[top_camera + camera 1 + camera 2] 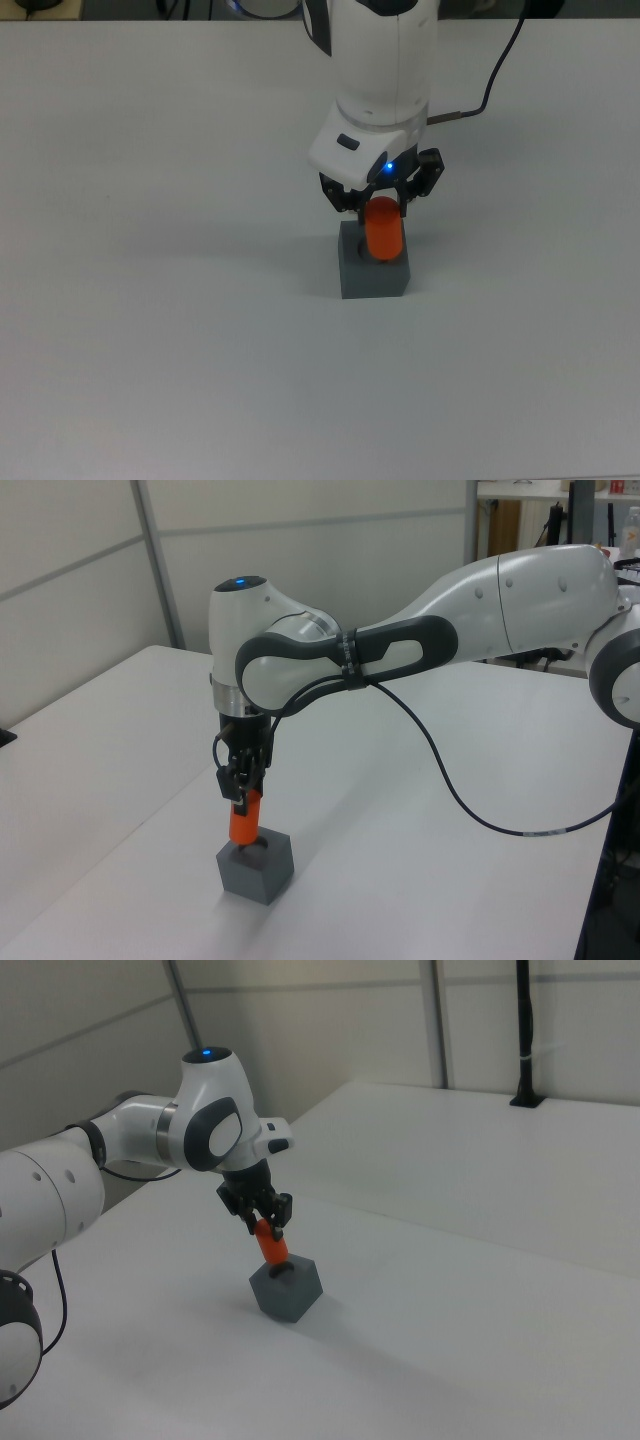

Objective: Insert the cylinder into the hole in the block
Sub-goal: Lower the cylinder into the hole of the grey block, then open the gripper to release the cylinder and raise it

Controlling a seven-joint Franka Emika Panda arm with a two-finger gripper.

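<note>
The orange cylinder (383, 230) hangs upright in my gripper (380, 203), which is shut on its upper end. Directly below it sits the dark grey block (374, 272) on the white table. In the left view the cylinder (243, 821) has its lower end right at the top face of the block (256, 867), over the round hole. The right view shows the cylinder (271, 1244) tilted slightly, its tip at the top of the block (289, 1292), with the gripper (263, 1222) above. The hole itself is partly hidden by the cylinder.
The white table (150, 330) spreads wide around the block. A black cable (470, 790) loops from the arm over the table in the left view. A wall panel and post (155, 560) stand behind the table.
</note>
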